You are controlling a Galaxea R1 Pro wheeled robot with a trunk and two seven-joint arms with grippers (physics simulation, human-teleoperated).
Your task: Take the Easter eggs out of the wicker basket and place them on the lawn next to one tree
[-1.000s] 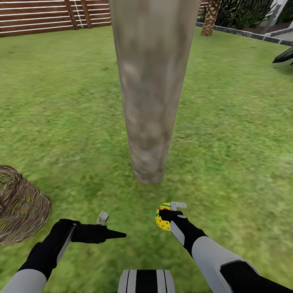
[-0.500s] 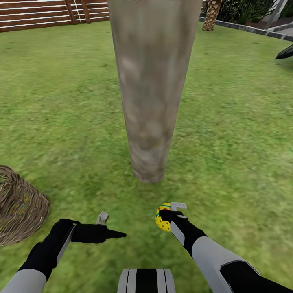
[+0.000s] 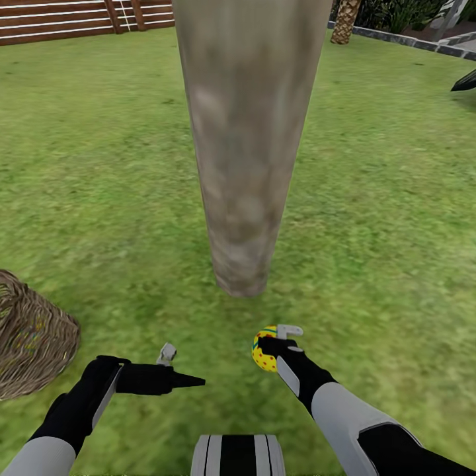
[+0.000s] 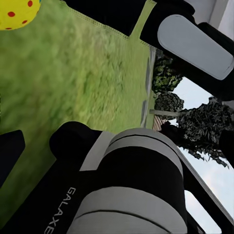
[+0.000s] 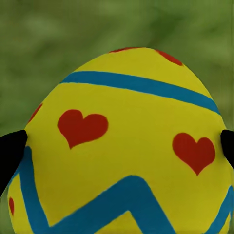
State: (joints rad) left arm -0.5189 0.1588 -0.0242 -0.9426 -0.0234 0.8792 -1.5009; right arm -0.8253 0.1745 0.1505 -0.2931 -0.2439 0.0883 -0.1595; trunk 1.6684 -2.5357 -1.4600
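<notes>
Head view: one Easter egg (image 3: 263, 350) is clamped in the right gripper (image 3: 272, 345), just before the single tree (image 3: 246, 145) trunk on the lawn (image 3: 383, 198). The left gripper (image 3: 177, 367), fingers spread, holds nothing beside one wicker basket (image 3: 30, 337). Left wrist view: that egg (image 4: 17, 12) against grass. Right wrist view: the egg (image 5: 126, 146) sits between two black fingertips (image 5: 10, 151).

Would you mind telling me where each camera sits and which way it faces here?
Head view: on the head, looking down over the lawn at the tree; shows both arms, the left gripper empty, the right gripper holding an egg, the basket at left.
Left wrist view: on the left arm, looking across grass at the robot's own trunk and right arm.
Right wrist view: along the fingertips at the egg.
Shared: all three show the egg.
</notes>
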